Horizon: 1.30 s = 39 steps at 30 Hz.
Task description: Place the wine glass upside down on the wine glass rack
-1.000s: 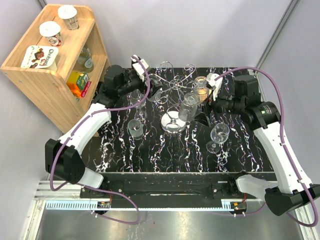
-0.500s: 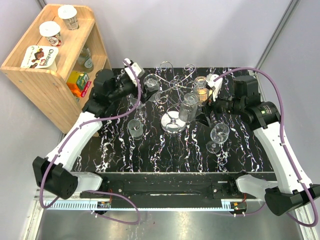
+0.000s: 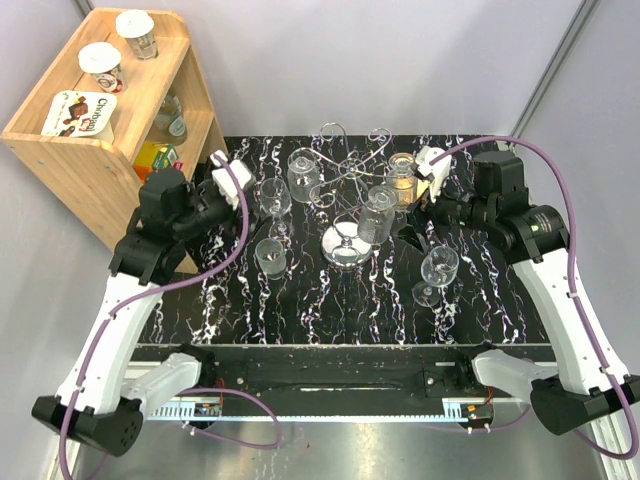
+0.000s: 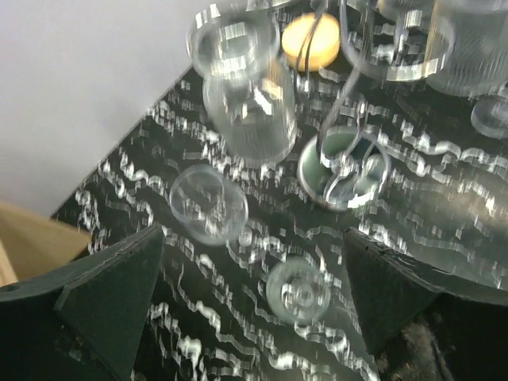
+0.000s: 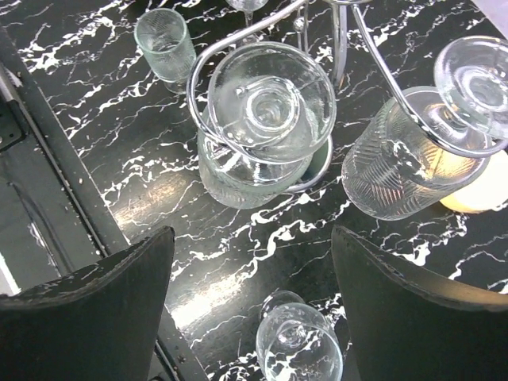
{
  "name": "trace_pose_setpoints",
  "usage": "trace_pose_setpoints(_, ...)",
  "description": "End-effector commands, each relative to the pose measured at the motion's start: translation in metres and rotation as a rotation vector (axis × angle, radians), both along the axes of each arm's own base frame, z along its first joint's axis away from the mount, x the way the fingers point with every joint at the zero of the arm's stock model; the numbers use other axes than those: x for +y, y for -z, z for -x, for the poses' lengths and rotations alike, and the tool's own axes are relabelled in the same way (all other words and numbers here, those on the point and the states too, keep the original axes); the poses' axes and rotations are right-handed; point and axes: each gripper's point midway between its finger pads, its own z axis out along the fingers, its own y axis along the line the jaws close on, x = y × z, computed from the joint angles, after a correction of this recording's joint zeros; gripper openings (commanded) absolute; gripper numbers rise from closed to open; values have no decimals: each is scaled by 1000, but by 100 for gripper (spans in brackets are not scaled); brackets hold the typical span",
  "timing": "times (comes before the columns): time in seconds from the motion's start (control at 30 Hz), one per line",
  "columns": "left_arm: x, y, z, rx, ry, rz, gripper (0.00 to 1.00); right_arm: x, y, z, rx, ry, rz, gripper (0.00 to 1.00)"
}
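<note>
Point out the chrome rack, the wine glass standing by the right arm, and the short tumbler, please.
wine glass rack [image 3: 336, 242]: overhead view, on its round mirror base.
standing wine glass [image 3: 440, 264]: overhead view, on its bowl.
short tumbler [image 3: 270, 258]: overhead view, on its open top.

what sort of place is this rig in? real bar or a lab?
Most likely a lab test cell, not a bar: plain grey partition walls close around a marble-pattern table, and a wooden shelf beside it holds snack packs. The glasses and rack look staged.
</note>
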Motion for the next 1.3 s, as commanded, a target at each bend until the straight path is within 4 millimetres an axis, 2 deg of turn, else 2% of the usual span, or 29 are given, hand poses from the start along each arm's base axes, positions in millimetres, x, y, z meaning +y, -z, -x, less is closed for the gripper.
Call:
trace_pose_setpoints(0.0,35,70,23,127,-52,-208,99,-5,-17,-4,-80,25,17,85)
trace_pose_setpoints(0.13,37,116,40,202,44,-323,98,-4,-17,-6,-74,29,15,85)
trace_pose_setpoints(0.27,36,152,40,274,158,-425,93,-4,-11,-8,-59,28,25,85)
trace_pose_setpoints(0.33,32,164,39,262,238,-462,93,-5,-8,-9,-54,31,29,84)
trace_pose_setpoints(0.6,17,194,33,257,415,-522,86,-6,-3,-6,-50,25,38,84)
trace_pose_setpoints(0.7,13,205,31,287,436,-552,81,-7,-1,-5,-50,23,43,84)
trace_pose_setpoints(0.8,9,217,30,304,447,-574,80,-8,1,-4,-47,24,49,84)
trace_pose_setpoints(1.03,8,236,15,305,401,-617,78,-8,2,-3,-46,22,50,84)
trace_pose_setpoints(1.1,10,244,14,319,397,-638,75,-8,3,-3,-41,20,51,84)
trace_pose_setpoints(1.27,10,261,20,368,411,-650,58,-8,3,-3,-42,22,57,84)
